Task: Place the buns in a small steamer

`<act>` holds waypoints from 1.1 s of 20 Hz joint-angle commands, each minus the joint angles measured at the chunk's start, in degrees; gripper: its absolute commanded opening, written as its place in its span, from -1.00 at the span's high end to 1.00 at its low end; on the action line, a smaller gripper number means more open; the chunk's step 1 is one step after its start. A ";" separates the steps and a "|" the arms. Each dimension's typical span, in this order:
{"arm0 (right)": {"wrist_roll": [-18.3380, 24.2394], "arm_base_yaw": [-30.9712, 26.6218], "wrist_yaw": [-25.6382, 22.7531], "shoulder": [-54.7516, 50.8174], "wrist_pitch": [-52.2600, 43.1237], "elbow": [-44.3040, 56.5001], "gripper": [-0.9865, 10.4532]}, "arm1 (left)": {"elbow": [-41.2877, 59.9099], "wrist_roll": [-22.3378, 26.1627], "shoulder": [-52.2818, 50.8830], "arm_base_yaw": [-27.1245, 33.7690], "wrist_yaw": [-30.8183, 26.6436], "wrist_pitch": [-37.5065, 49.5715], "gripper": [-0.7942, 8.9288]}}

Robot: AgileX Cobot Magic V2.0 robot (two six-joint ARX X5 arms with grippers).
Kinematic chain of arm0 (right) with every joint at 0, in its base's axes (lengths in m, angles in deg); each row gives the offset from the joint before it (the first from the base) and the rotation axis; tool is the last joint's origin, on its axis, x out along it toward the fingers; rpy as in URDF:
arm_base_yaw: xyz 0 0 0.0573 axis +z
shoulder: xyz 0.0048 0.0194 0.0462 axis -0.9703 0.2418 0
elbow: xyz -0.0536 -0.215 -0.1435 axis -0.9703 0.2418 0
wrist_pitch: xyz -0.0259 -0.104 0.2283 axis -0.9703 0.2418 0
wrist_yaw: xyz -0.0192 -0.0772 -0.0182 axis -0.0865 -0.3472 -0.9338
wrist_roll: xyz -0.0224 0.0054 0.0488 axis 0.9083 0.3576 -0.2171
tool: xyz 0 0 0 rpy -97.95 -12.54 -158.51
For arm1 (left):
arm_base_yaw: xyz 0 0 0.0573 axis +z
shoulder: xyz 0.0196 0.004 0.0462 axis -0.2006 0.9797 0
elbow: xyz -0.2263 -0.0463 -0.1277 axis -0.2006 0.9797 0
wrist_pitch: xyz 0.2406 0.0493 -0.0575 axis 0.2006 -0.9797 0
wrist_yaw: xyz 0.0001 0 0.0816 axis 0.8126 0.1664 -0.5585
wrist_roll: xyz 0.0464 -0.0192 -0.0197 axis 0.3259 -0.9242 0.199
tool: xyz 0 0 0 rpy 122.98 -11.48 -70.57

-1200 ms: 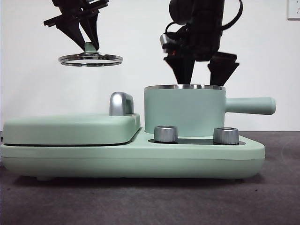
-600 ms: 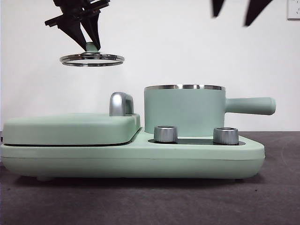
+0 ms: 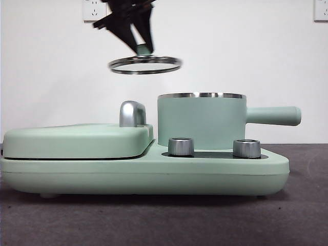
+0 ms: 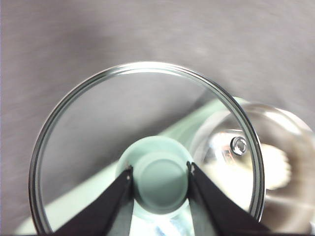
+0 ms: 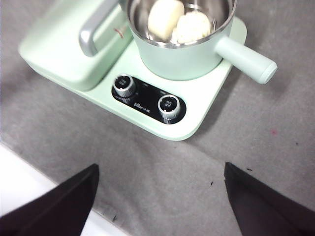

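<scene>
Steel-rimmed glass lid [image 3: 145, 64] hangs by its green knob [image 4: 160, 177], pinched in the left gripper [image 3: 139, 45], clear above the steamer pot [image 3: 201, 121]; both buns [image 5: 178, 22] lie inside; right gripper [image 5: 160, 189] spread open, well apart

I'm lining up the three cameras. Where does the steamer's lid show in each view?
Front view: the lid hangs high, up and left of the pot, gripped by its knob.
Left wrist view: it fills the picture, the left gripper shut on its green knob.
Right wrist view: not in it.
Shared landmark: the pot, seen through the glass in the left wrist view and holding both buns in the right wrist view.
</scene>
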 commanded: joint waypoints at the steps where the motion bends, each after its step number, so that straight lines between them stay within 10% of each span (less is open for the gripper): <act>1: -1.18 0.52 0.15 -7.30 -3.23 4.11 0.12 | -1.84 -0.37 0.90 -3.26 0.28 -0.44 0.80; 22: -1.36 0.52 0.15 -19.65 -2.97 8.61 0.12 | 0.59 -2.80 0.96 -15.58 -2.84 -3.08 0.81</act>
